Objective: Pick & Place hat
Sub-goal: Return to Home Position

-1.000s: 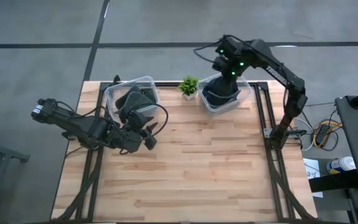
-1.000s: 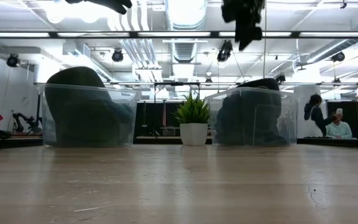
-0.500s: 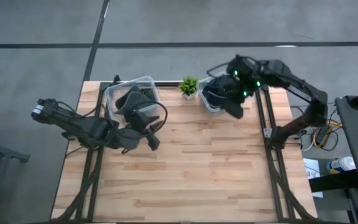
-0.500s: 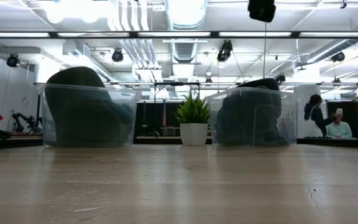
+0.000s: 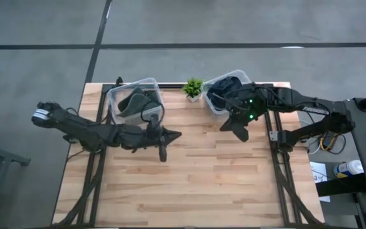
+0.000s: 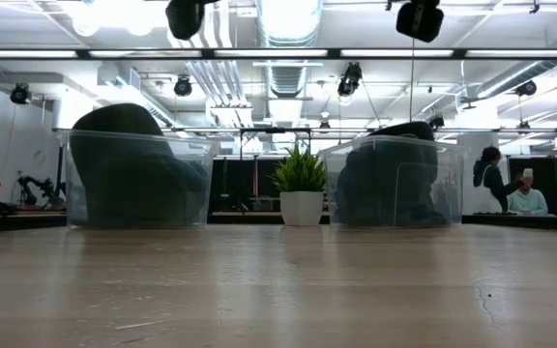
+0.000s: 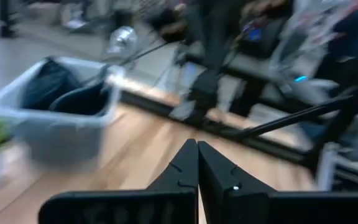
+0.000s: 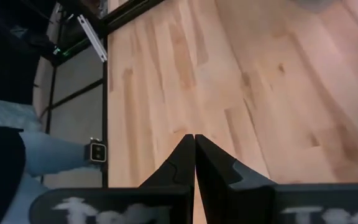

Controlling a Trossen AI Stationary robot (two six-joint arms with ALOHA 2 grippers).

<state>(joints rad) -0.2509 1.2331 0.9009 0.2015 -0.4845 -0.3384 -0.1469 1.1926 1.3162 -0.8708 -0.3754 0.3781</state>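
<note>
Caps [image 5: 135, 102] sorted, I judge: none lie on the table [image 5: 196, 184]; they fill the left bin [image 5: 133, 81] and right bin [image 5: 232, 74] flanking the plant [image 5: 193, 88]. Left gripper [image 7: 196, 163] and right gripper [image 8: 194, 155] hang forward of the plant, fingers pressed together, empty; only homing is left.

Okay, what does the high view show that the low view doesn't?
Only the high view: both arms full length, left pincer and right pincer over the table. Only the low view: the room behind, with people at the far right. Both: the left bin and right bin holding dark caps, plant between them.
</note>
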